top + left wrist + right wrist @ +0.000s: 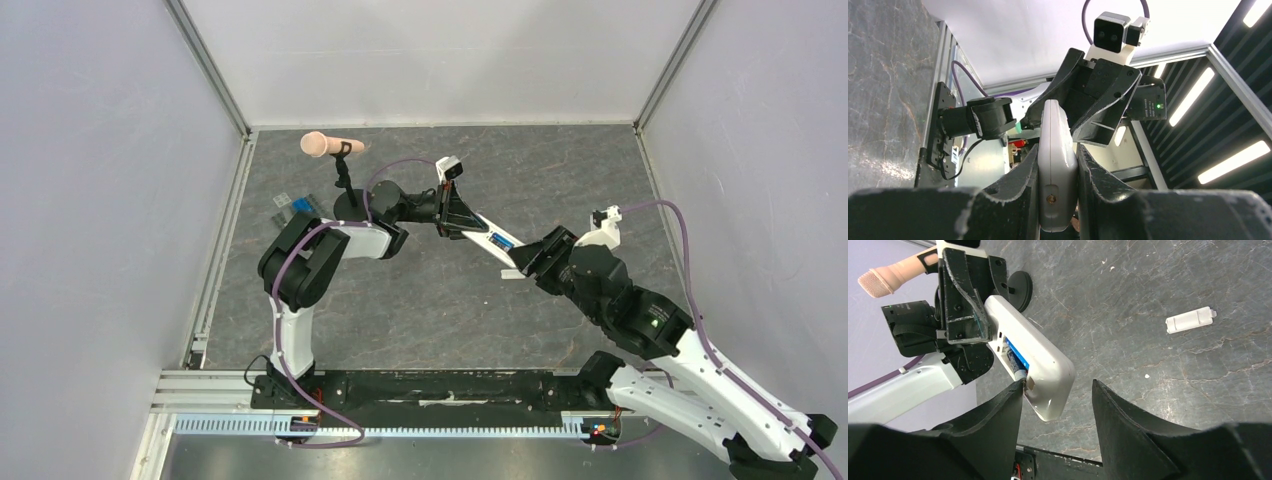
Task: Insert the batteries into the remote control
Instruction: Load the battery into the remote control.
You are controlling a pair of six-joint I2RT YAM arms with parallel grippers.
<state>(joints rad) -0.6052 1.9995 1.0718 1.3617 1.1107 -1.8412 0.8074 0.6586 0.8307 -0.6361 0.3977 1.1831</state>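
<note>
Black fingers (pixel 998 425) of my right gripper (pixel 1058 415) fill the bottom of the right wrist view, spread apart and grasping nothing; the left one touches the rim of the remote control (pixel 1040 365) at its near end, the other stands clear of it. That remote is held off the table, its battery bay open toward me, with a blue battery (pixel 1017 354) seated inside and a silvery tip showing at its lower end (whether a second cell lies beside it I cannot tell). My left gripper (pixel 1058 170) is clenched on the remote's far end, one finger on each broad face. On the grey table (pixel 420 300) a small white battery cover (pixel 1191 320) lies flat, well apart from the remote. Behind the left arm I see a pink microphone (pixel 326 145) on its black stand (pixel 346 190).
</note>
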